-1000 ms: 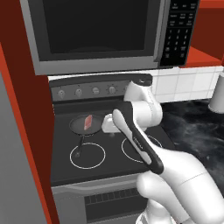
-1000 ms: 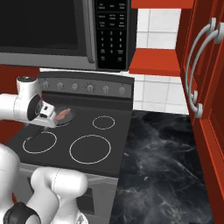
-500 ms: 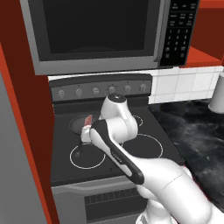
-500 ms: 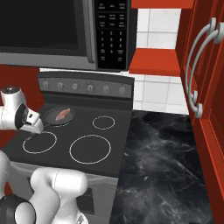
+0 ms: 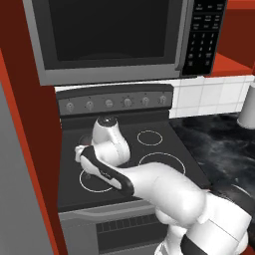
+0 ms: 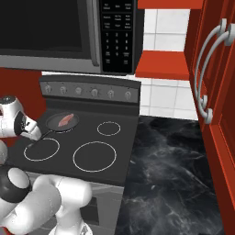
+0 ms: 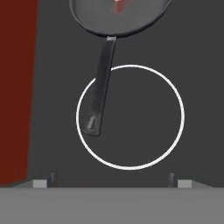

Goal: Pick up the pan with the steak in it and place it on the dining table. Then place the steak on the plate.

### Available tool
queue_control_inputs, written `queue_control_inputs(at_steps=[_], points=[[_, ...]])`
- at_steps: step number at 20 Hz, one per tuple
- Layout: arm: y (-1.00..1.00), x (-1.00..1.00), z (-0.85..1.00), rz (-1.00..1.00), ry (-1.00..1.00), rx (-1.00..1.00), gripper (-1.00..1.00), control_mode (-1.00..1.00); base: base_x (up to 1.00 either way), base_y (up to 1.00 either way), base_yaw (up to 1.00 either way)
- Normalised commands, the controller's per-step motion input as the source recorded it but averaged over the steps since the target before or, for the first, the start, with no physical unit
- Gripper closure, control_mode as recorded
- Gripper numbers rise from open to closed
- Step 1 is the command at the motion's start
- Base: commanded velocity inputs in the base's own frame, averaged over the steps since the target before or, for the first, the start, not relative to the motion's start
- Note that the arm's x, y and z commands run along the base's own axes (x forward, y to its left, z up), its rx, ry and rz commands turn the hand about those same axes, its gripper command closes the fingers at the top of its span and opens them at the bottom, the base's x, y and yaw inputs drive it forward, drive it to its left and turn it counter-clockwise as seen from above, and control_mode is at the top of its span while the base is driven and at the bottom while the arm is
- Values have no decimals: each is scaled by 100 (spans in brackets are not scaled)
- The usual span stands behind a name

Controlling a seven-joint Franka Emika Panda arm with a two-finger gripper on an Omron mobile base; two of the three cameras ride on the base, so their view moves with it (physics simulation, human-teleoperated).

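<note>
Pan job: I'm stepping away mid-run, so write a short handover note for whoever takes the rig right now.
Hand: open, holding nothing, hovering over the stove's front-left burner ring.
Pan: on the rear-left burner, handle lying across that ring toward the hand.
Steak: in the pan.
Done: nothing grasped or moved yet.
Left: grip the handle, carry the pan to the dining table, then put the steak on the plate.

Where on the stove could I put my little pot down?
The two burner rings on the stove's right side are bare, beside the black counter. The back left is crowded: the pan with the steak, its handle reaching over the front left ring.
</note>
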Motion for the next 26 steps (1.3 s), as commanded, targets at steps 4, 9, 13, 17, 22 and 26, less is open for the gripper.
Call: queue_control_inputs(at_steps=[4, 9, 13, 17, 22, 26], points=[[29, 60, -19, -8, 4, -5, -100, -100, 0, 0, 0], [10, 44, -22, -3, 6, -6, -100, -100, 0, 0, 0], [0, 9, -10, 0, 1, -3, -100, -100, 0, 0, 0], [0, 0, -14, 0, 0, 0, -100, -100, 0, 0, 0], [0, 0, -56, 0, 0, -3, -100, -100, 0, 0, 0], [0, 1, -38, 0, -1, -4, -100, -100, 0, 0, 0]])
